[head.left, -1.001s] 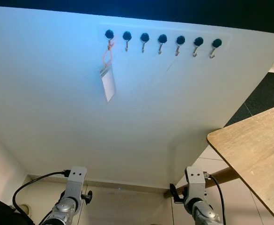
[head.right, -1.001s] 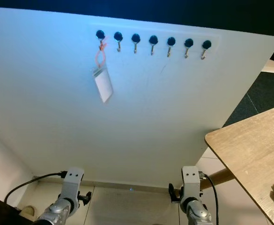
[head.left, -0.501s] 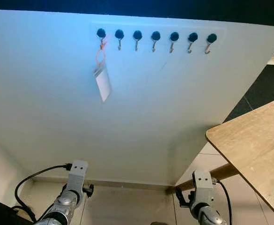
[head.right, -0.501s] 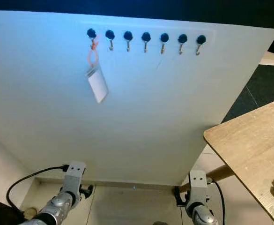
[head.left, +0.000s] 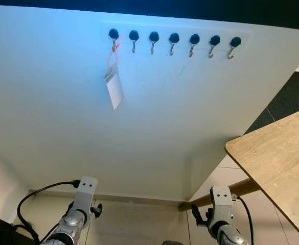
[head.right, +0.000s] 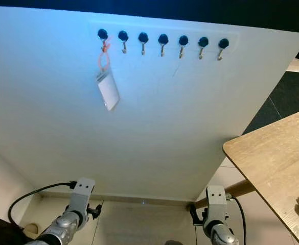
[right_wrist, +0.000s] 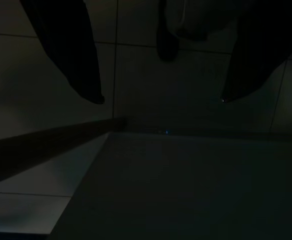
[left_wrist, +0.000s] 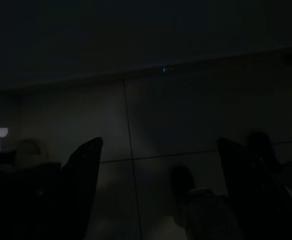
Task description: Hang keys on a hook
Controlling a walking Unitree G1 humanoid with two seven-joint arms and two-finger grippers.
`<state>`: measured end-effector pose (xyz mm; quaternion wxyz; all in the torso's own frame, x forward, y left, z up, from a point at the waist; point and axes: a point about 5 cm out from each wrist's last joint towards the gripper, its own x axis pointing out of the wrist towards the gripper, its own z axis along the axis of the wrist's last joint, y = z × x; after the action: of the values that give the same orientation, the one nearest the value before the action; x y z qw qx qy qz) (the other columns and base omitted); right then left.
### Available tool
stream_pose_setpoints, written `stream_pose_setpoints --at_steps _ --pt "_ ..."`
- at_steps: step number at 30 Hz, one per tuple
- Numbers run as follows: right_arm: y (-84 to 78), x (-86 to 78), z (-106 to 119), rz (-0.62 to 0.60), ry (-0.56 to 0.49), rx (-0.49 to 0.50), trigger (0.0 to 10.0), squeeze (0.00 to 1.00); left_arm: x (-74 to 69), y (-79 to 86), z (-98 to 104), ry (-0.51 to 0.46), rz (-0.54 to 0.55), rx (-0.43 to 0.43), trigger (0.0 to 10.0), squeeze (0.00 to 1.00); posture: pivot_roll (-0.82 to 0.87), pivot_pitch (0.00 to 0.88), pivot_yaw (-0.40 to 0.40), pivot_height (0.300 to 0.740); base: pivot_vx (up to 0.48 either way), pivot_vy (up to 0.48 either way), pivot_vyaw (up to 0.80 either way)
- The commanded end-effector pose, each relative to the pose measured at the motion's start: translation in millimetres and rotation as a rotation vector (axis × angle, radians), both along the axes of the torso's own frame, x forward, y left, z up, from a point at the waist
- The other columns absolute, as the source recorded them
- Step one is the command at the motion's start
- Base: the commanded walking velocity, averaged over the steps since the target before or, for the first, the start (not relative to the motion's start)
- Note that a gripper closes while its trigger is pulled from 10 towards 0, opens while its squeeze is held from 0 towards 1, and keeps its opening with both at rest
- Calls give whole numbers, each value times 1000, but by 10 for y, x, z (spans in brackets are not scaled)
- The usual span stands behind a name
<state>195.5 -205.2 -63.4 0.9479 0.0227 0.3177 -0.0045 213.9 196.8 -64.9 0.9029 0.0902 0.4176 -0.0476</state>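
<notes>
Since a second ago, only the head camera has shifted slightly; the white tag on an orange loop (head.left: 113,87) hangs as before from the leftmost of the seven black-knobbed metal hooks (head.left: 174,42) set in a row high on the white wall panel (head.left: 154,127). Both silver arms hang low near the tiled floor (head.left: 134,224). In the dark wrist views the left claw (left_wrist: 158,187) and the right claw (right_wrist: 160,75) each show two black fingers spread apart, released and holding nothing. At the right, the light wooden counter (head.left: 277,158) juts in.
</notes>
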Motion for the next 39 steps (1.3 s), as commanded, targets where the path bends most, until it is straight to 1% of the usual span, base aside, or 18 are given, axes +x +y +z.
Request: stream_pose_setpoints --at_steps 1,4,7,11,17,19,23,26,29,30,31,32,39 --pt "-3 17 8 1 -3 -5 10000 0 4 -60 -8 4 3 -25 10000 0 16 36 -53 740 0 0 0" --pt "29 32 8 5 -2 -2 10000 0 23 -60 3 -1 -5 -23 10000 0 18 42 -56 740 0 0 0" --pt "49 15 -1 43 5 -2 10000 0 36 -43 17 -20 23 -31 10000 0 33 36 -62 740 0 0 0" --pt "10 24 5 35 10 -6 10000 0 -5 -47 -9 -5 5 -12 10000 0 33 30 -65 740 0 0 0" --pt "13 65 25 12 -2 2 10000 0 10 -23 2 -17 64 -42 10000 0 27 24 -63 740 0 0 0" --pt "33 84 29 -1 -5 20 10000 0 60 8 36 -32 96 -54 10000 0 26 28 -71 740 0 0 0" --pt "57 106 36 0 -7 27 10000 0 83 29 54 -39 98 -54 10000 0 26 32 -69 740 0 0 0" --pt "86 127 40 2 -7 31 10000 0 110 34 74 -54 110 -78 10000 0 23 34 -69 740 0 0 0" --pt "105 148 51 -2 -16 43 10000 0 133 45 92 -62 108 -82 10000 0 22 41 -77 740 0 0 0" --pt "118 159 55 3 -19 44 10000 0 143 61 100 -65 111 -75 10000 0 25 42 -84 740 0 0 0" --pt "143 169 58 20 -20 50 10000 0 157 102 115 -74 148 -79 10000 0 37 44 -93 740 0 0 0" --pt "150 170 58 25 -20 52 10000 0 159 112 118 -76 158 -80 10000 0 37 44 -93 740 0 0 0" --pt "172 173 51 43 -8 49 10000 0 203 173 165 -104 172 -83 10000 0 65 47 -106 740 0 0 0"
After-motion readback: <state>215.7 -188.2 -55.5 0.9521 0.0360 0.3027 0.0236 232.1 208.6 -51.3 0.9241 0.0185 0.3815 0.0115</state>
